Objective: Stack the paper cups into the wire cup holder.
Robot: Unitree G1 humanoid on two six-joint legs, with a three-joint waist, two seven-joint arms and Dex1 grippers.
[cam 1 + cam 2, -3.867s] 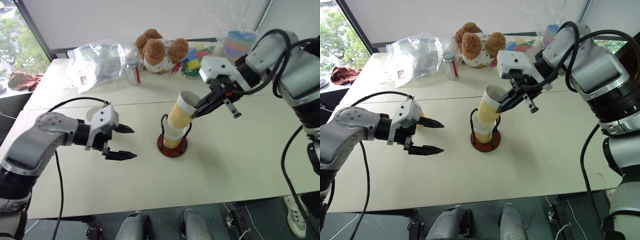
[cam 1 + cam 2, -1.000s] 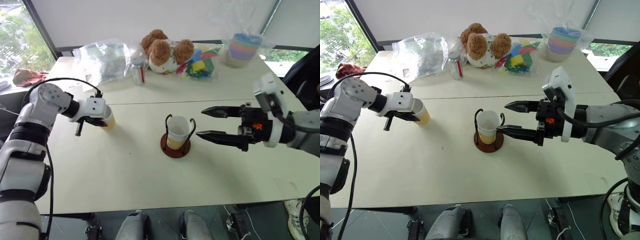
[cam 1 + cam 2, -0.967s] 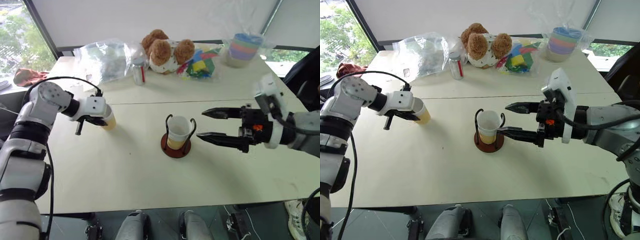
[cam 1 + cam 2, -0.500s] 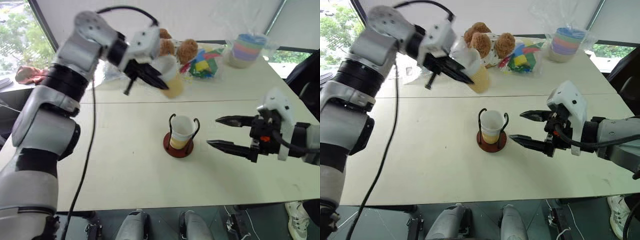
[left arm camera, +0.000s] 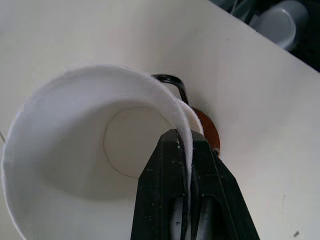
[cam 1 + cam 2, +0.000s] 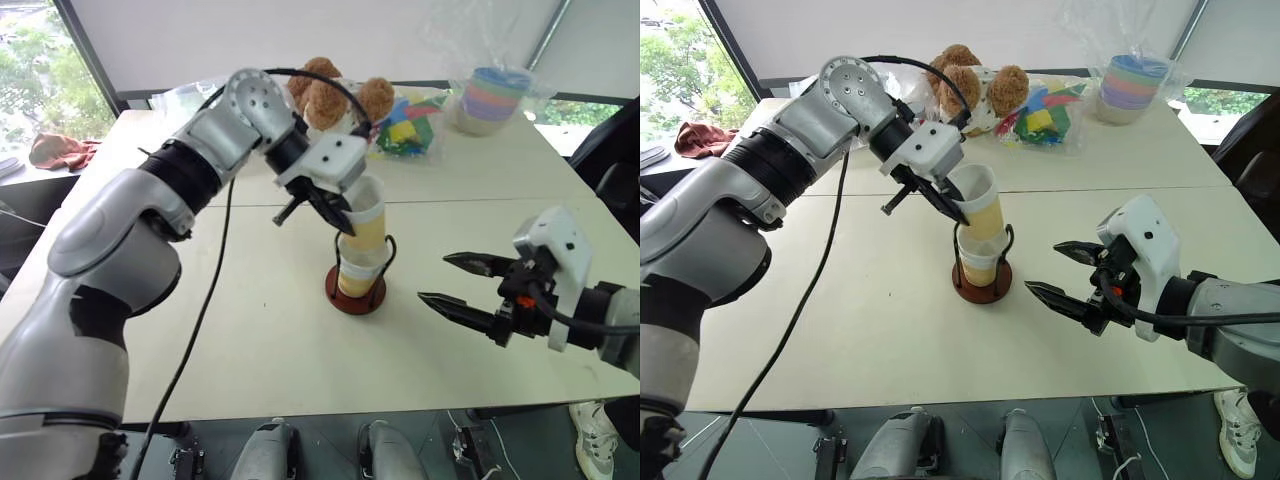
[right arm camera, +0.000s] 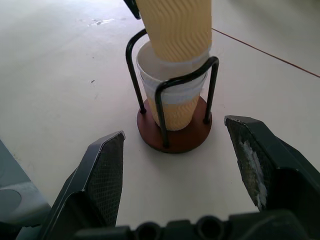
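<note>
Left eye view: left gripper (image 6: pixel 338 213) pinches rim of top paper cup (image 6: pixel 364 218). Cup sits directly above wire cup holder (image 6: pixel 356 288), bottom entering nested cups, axis tilted slightly, rim leaning away from robot.

Right eye view: right gripper (image 6: pixel 1060 272) spread wide, empty, beside holder on right, apart. Left arm nearer.

Left wrist view: fingers (image 5: pixel 165 200) pressed on cup wall, one inside, one outside.

Right wrist view: held cup bottom inside seated cup (image 7: pixel 176 97) mouth, between wire loops. Next move likely release of cup.
</note>
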